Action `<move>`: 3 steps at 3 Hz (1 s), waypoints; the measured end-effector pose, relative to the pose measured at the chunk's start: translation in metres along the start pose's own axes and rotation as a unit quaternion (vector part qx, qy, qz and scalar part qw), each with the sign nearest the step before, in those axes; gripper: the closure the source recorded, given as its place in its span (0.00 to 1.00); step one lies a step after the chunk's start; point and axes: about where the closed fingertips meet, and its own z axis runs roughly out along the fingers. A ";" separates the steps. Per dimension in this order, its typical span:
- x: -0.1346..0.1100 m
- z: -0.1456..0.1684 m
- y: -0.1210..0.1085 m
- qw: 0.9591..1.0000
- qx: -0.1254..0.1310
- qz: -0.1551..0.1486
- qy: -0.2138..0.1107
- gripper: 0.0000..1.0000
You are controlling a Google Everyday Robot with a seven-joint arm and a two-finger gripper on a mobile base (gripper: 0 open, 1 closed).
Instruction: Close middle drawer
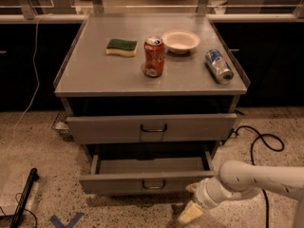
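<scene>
The middle drawer [118, 182] is a wide grey metal drawer with a small loop handle [154, 185]. It stands partly pulled out below the top drawer [109, 127], and its inside looks empty. My gripper [191, 201] is at the bottom right, low by the floor, at the right end of the middle drawer's front panel. My white arm [256, 177] reaches in from the right edge. The lowest drawer is hidden below the middle one.
On the cabinet top [95, 75] are a green-and-yellow sponge [122, 47], an upright red can [154, 56], a white bowl [180, 41] and a blue-silver can [219, 66] lying on its side. A black cable [259, 141] loops on the floor at right. A black rod [24, 196] lies at left.
</scene>
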 end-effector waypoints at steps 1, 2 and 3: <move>-0.012 0.017 -0.039 1.000 0.004 0.001 0.010 0.49; -0.021 0.025 -0.076 1.000 0.019 0.005 0.014 0.72; -0.024 0.026 -0.084 1.000 0.023 0.005 0.013 1.00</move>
